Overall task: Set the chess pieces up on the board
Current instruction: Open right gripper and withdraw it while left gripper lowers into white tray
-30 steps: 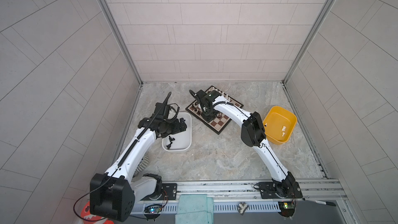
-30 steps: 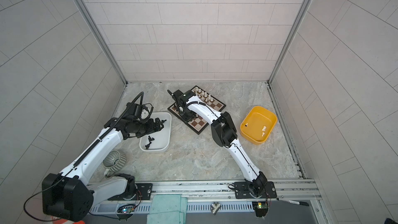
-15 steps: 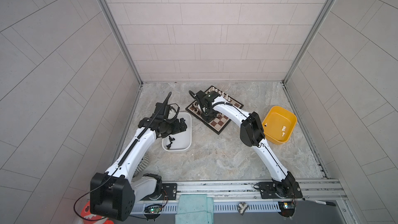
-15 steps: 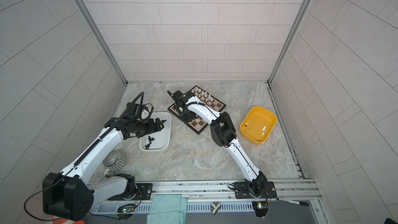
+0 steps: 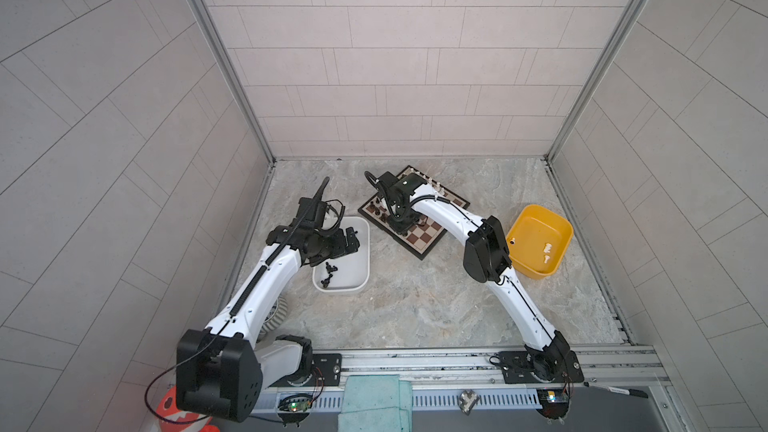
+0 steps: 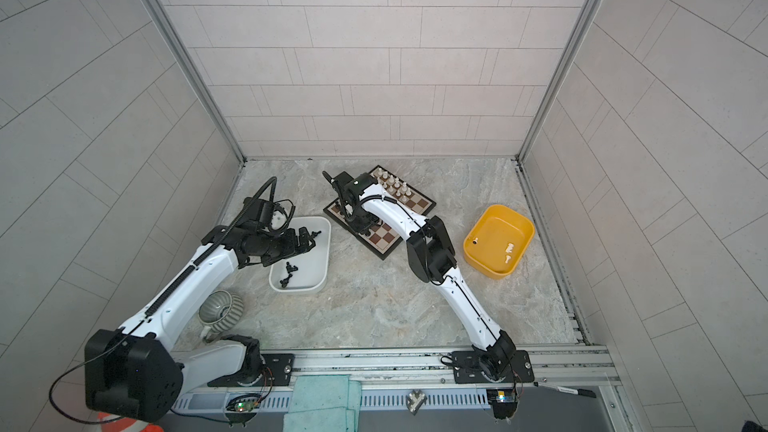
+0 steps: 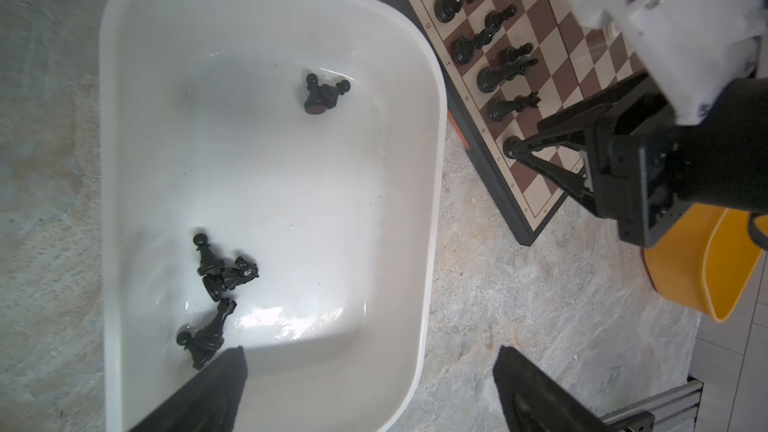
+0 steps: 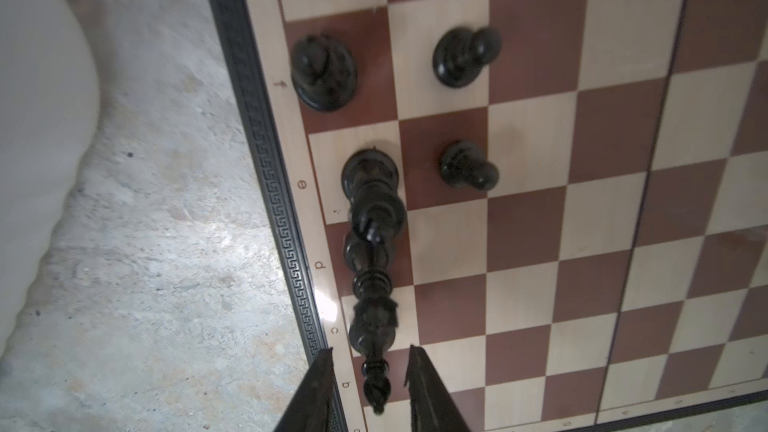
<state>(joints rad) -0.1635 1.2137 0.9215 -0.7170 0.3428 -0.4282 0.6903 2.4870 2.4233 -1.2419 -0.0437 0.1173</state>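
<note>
bishop: the black bishop stands on the board, back row, c square along the lettered edge, just beside the queen. It looks upright and self-supporting.
change: the right gripper was clamped a second ago. Now its jaws are parted, with a sliver of gap on each side of the bishop's head. In both top views the arm has barely shifted.
meaning: we read this as the release, so this placement is done. Next we want a straight lift clear. The queen is close, so sideways drift could topple either piece.
look: slim, glossy black, with a small knob on top and a wider round base. It's far narrower than the jaws around it.
neighbours: the king is on e, and two pawns stand in the row ahead.
white side: the white pieces line the opposite board edge.
left gripper: the left gripper is spread wide and empty over the white tub, unchanged.
leftovers: loose black pieces lie tipped in that tub. Two white ones sit in the yellow tub, on the desk off the board's right corner. We judge setup well along but unfinished.
</note>
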